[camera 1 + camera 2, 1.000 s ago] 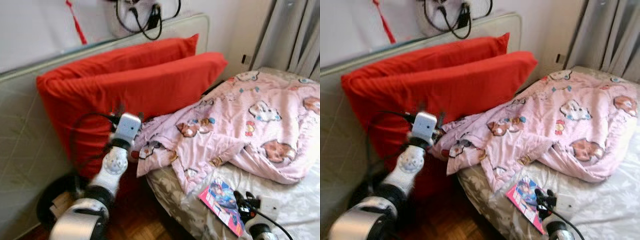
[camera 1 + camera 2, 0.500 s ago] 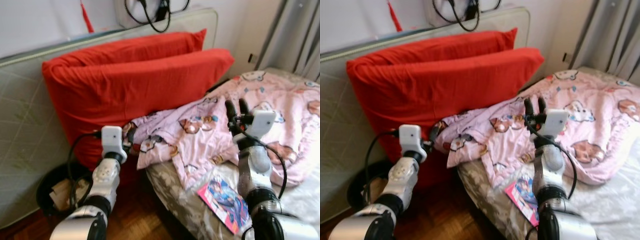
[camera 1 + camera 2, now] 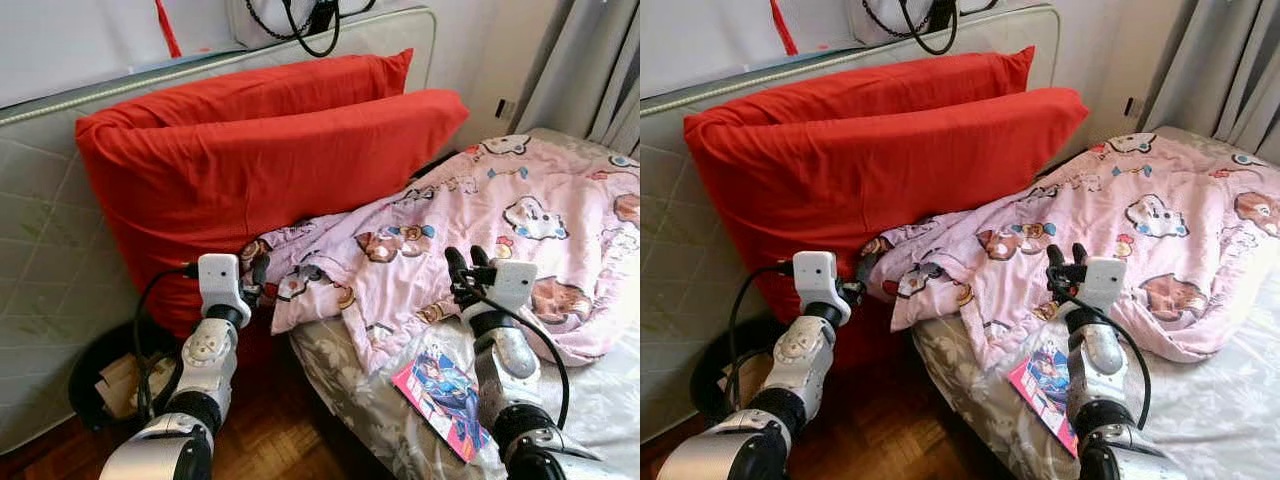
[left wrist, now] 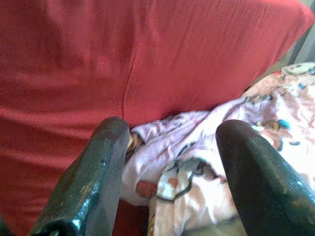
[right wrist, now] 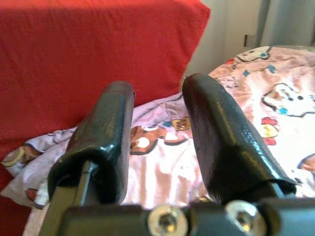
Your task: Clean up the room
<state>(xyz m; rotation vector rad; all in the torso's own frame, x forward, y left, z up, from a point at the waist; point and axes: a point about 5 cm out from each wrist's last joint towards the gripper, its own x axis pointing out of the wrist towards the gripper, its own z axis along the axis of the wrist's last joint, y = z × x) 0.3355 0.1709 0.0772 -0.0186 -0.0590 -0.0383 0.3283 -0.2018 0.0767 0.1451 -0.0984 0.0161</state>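
Observation:
A pink cartoon-print blanket (image 3: 500, 220) lies crumpled over the bed, and one corner hangs off the bed's near-left edge. My left gripper (image 3: 256, 275) is open just in front of that corner (image 4: 172, 172), below the two red pillows (image 3: 270, 160). Over the blanket's front edge my right gripper (image 3: 467, 265) points upward, open by a narrow gap, with nothing between its fingers (image 5: 118, 123). A colourful magazine (image 3: 440, 390) lies on the sheet right below it.
The red pillows lean on an upright grey mattress (image 3: 40, 260). A black bin (image 3: 105, 375) with paper in it stands on the wooden floor (image 3: 270, 440) to the left of my left arm. Grey curtains (image 3: 600, 70) hang at the far right. Cables hang on the wall above.
My right gripper came up from beside the magazine to high over the blanket, then dropped to its front edge. My left gripper drew back slightly from the pillows.

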